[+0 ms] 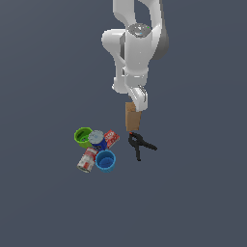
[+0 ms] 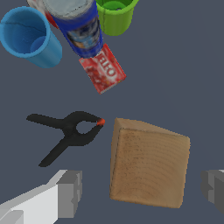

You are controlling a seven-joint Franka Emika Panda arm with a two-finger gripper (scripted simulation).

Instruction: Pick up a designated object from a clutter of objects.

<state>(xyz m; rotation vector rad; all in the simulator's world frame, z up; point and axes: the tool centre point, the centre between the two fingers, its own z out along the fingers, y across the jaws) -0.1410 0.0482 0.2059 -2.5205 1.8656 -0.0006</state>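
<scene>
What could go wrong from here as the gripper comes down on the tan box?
1. The tan box sits skewed between the open fingers, so closing may twist it rather than clamp it squarely.
2. The black clamp lies just beside the box, its red tip near the box edge; a finger might nudge it.
3. The gripper hides the box top in the exterior view.

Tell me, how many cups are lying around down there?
2. A green cup sits at the cluster's edge on the exterior view's left; a blue cup sits nearer the camera, beside the red-and-white can. None seems hidden.
</scene>
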